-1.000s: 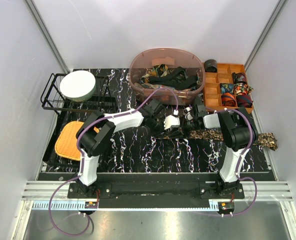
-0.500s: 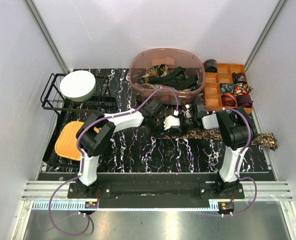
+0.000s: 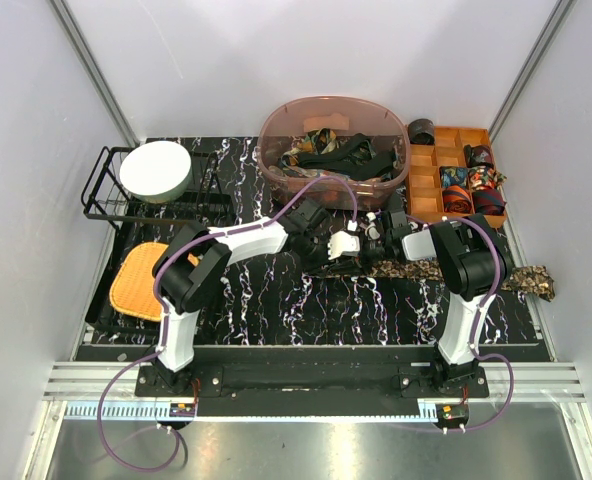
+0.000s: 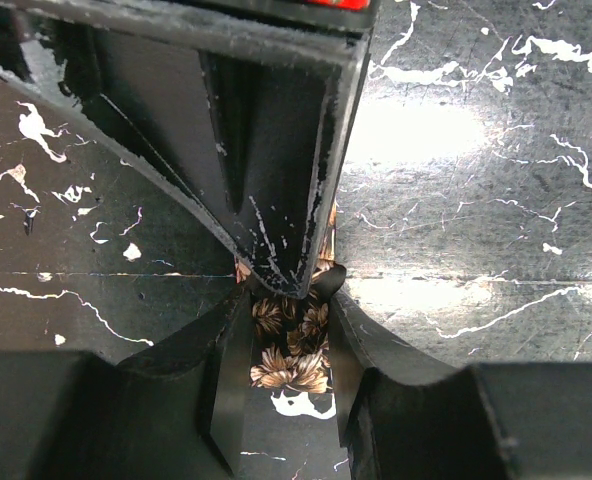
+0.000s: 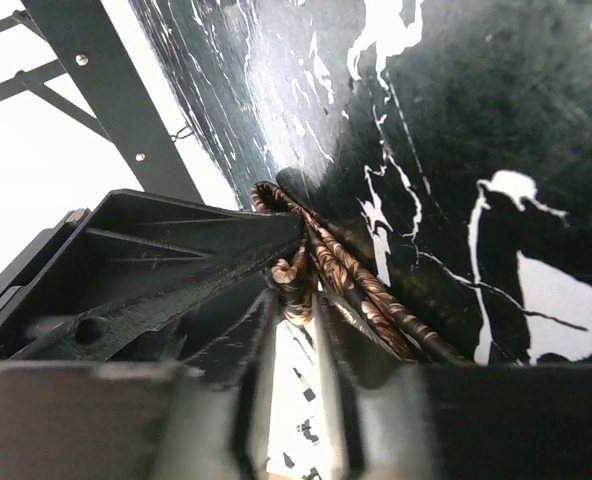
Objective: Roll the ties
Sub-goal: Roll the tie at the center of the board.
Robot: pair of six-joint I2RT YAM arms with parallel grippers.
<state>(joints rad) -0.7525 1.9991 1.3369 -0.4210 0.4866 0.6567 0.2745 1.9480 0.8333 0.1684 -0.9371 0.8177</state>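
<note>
A dark brown tie with a tan floral pattern lies across the right half of the black marble table. Its left end is gathered between the two grippers near the table's middle. My left gripper is shut on that end. In the left wrist view the floral tie fabric sits between the gripper's fingers. My right gripper meets it from the right. In the right wrist view this gripper is shut on the folded layers of the tie. More ties fill the tub.
A clear brown plastic tub stands at the back centre. A wooden divided tray with rolled ties is at the back right. A wire rack with a white bowl and an orange mat are on the left.
The right gripper and the tie's gathered end have shifted slightly left, closer against the left gripper. The tie's far right end has stayed where it was.
</note>
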